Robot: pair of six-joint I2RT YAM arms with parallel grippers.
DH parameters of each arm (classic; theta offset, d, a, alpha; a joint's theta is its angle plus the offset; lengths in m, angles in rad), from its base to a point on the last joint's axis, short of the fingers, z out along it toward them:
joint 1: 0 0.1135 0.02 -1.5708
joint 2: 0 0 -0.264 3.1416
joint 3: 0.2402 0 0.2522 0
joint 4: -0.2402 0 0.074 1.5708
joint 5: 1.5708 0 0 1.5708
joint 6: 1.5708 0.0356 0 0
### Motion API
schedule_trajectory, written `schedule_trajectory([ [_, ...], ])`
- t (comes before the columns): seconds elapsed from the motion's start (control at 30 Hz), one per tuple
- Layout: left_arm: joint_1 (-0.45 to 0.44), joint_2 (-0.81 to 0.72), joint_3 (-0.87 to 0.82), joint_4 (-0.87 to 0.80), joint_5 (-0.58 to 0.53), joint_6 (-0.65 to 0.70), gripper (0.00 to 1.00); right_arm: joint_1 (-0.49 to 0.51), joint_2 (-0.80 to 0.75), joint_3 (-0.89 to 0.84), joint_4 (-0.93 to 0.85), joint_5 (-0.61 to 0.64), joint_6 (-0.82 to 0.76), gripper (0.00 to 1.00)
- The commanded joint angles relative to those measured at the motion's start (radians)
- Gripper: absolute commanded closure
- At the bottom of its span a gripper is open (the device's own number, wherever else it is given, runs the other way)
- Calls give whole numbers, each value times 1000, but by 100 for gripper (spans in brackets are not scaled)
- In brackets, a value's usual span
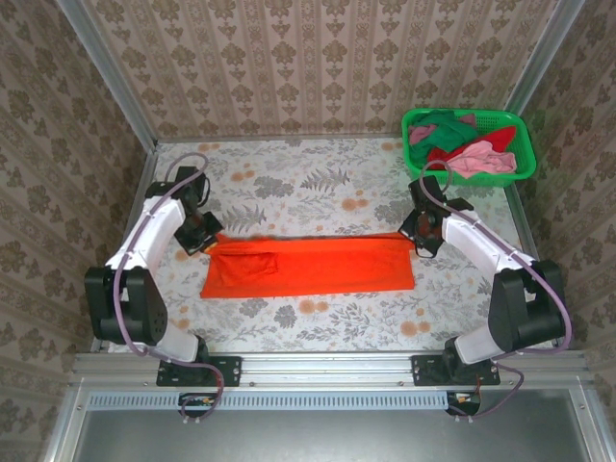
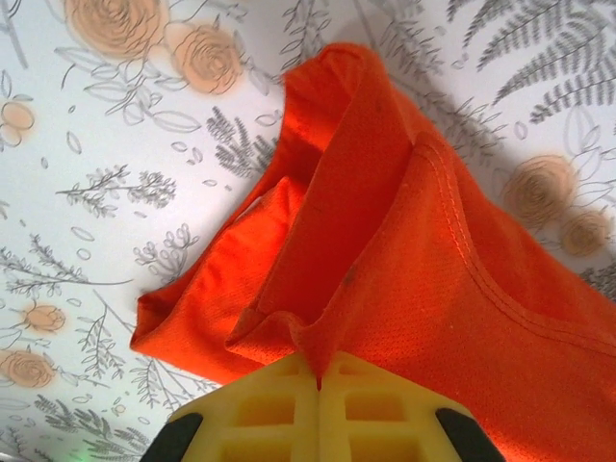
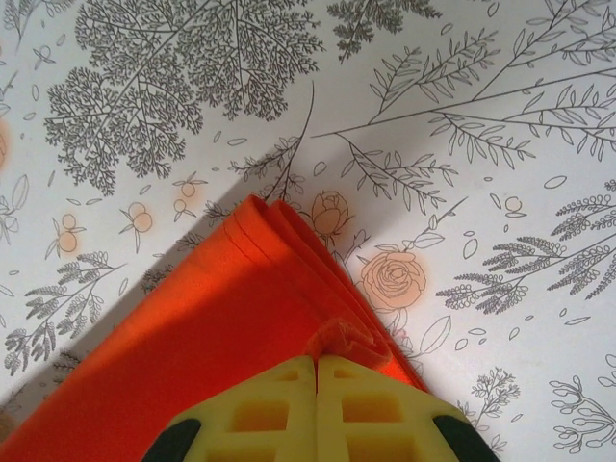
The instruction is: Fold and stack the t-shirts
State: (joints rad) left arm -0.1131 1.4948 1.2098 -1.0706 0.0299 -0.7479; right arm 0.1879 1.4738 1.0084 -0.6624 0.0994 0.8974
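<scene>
Bases of both arms sit at 6 o'clock in the top view, bolted along the near table edge. Just beyond them the orange t-shirt (image 1: 308, 268) is held up by its far edge over the floral table (image 1: 318, 183) as a long strip running 9 to 3 o'clock. It's already folded lengthwise: the right wrist cam shows several stacked edges at its corner. The 9 o'clock end spreads a bit wider than the other.

Left gripper (image 1: 200, 238) is on the strip's far corner at the 9 o'clock end. In the left wrist cam its yellow pads (image 2: 269, 414) are clenched together w/ a pinch of orange cloth between them, and a stitched seam and loose folds are bunched just ahead. Right gripper (image 1: 421, 236) is on the far corner at the 3 o'clock end, pads pressed tight on a small pucker of the layered edge. Both arms hold the same long edge, cloth stretched between them.

Step, as I read it: first shirt mid-fold, another long fold under way, no stack begun. Next move prob. finishing that lengthwise fold, the far edge carried over to the near one. That calls for both pinches to hold, the lifted edge to stay clear of the table, and the corners brought square. The bunched 9 o'clock end looks the likeliest to go crooked.

Farthest off, at approx. 1 o'clock, a green mesh basket (image 1: 517, 135) sits in the table's far corner, well apart from the orange strip. It holds a pink shirt (image 1: 484, 160), a red shirt (image 1: 441, 154) and a dark green shirt (image 1: 445, 123) in a loose heap, unfolded.
</scene>
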Motion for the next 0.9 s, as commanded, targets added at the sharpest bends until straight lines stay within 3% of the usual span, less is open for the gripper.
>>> schedule_trajectory([
  [0.0,19,-44,-43,-45,-38,13,100,-3,-39,-32,-57,26,14,100],
  [0.87,22,-38,-304,68,-36,-6,100,9,94,-154,34,16,9,100],
])
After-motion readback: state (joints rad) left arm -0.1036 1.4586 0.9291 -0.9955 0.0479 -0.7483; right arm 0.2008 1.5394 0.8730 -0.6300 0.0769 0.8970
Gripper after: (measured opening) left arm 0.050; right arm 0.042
